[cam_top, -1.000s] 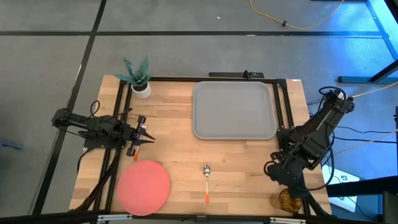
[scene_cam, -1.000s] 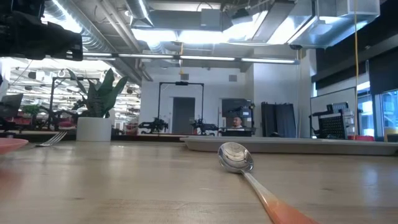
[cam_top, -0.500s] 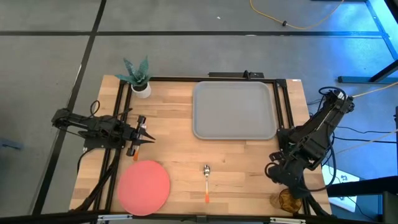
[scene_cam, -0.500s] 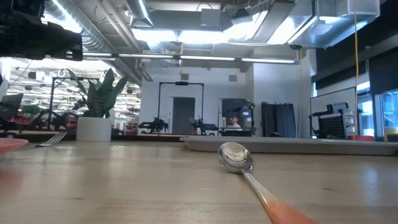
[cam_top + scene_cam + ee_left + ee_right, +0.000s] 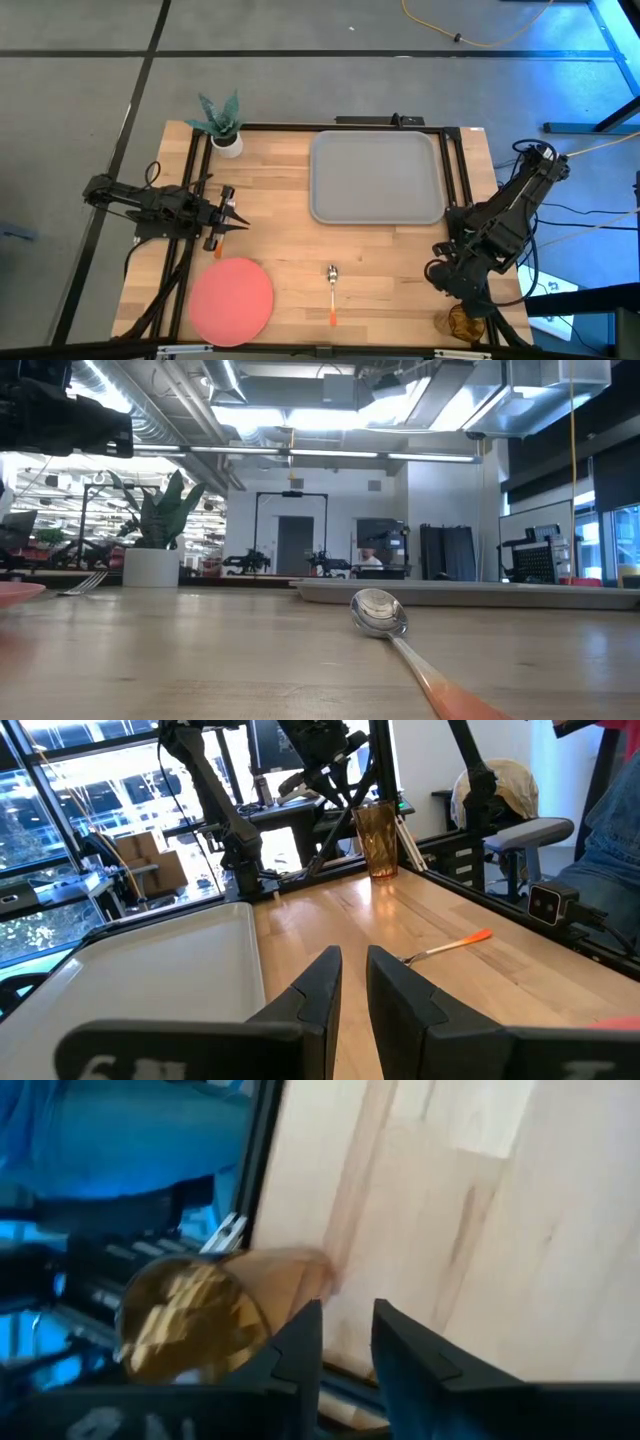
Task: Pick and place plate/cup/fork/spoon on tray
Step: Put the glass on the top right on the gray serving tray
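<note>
Nothing has moved; my right hand [image 5: 447,283], fingers nearly closed and empty, nears the light, slippery cup [image 5: 459,322], best pinched at its rim.

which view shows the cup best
The left wrist view: the cup stands upright and whole at the table's edge. The right wrist view shows it close but partly behind the fingers; the high view catches an amber patch; the low view misses it.

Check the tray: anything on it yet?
Nothing: the tray shows bare grey all over from above. Plate, spoon and cup sit on the table outside it. No part of it is covered.
</note>
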You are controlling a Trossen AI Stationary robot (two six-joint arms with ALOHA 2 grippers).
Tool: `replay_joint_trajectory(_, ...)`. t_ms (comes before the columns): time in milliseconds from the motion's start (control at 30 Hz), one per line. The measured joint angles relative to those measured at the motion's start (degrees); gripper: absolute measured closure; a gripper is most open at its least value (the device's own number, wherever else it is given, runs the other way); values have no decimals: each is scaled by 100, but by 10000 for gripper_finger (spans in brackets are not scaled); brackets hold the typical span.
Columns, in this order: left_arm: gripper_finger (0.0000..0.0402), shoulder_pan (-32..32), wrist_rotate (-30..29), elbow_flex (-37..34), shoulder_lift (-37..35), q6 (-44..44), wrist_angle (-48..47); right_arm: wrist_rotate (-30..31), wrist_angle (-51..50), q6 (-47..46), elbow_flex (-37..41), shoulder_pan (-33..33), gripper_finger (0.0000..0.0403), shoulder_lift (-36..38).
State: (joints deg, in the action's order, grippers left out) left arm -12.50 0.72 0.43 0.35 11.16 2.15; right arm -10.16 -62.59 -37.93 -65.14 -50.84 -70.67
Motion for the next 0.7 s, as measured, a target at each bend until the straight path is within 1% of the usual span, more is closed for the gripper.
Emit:
replay_joint_trajectory(67,356,-1,-1,0,0,-1,0,-325,0,197,0,-59,311,0)
replay_joint_trajectory(133,356,0,-1,0,-1,-2,0,-480,2,195,0,-179,311,0)
replay_joint_trajectory(300,356,0,1,0,-1,0,0,-444,7,65,0,-470,311,-32)
replay_joint_trajectory(367,356,0,1,0,1,-1,1,-270,5,68,0,-549,311,-89)
replay_joint_trajectory(433,356,0,-1,0,-1,-1,1,-183,4,68,0,-593,311,-152)
replay_joint_trajectory(700,356,0,0,0,-1,-1,0,-150,4,65,0,-716,311,-368)
